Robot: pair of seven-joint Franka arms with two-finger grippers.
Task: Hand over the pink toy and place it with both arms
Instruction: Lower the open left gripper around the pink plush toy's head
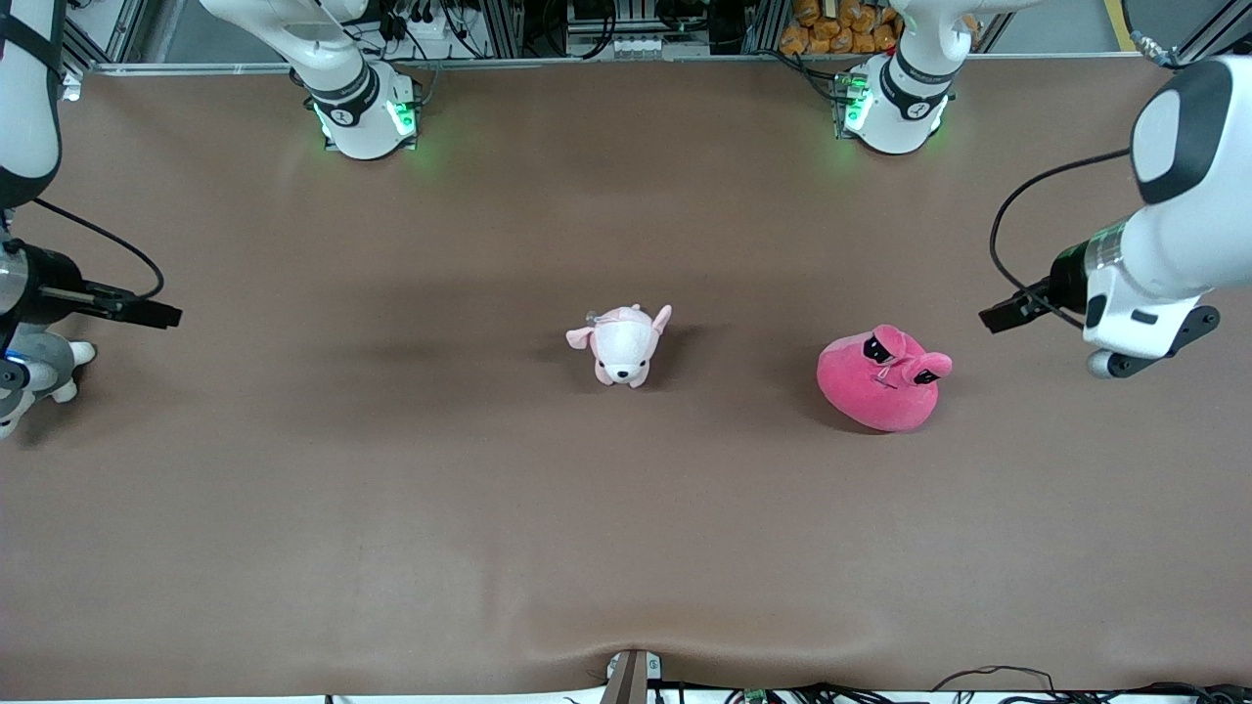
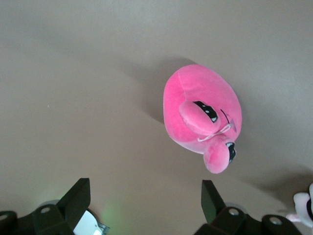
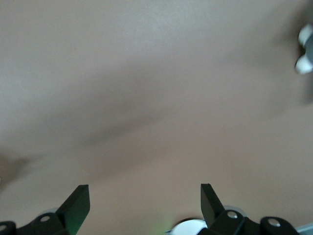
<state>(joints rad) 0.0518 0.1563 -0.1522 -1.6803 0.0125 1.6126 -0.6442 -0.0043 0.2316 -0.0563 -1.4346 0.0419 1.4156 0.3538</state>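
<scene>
Left fingers: the left gripper (image 2: pixel 145 203) has its fingers (image 2: pixel 78 198) spread wide with nothing between them, up in the air over bare table at the left arm's end, near the pink toy.
Right fingers: the right gripper (image 3: pixel 145 201) is likewise wide open and empty, hanging over the table at the right arm's end.
Pink toy: the pink toy (image 1: pixel 882 379) lies on the table toward the left arm's end, apart from both grippers.
Other toys: a small pale pink dog (image 1: pixel 623 344) sits mid-table; a grey-and-white plush (image 1: pixel 31 376) lies under the right gripper.
Surface: plain brown table (image 1: pixel 411 508).
Room: metal framing and cables along the table's edge by the arm bases.
</scene>
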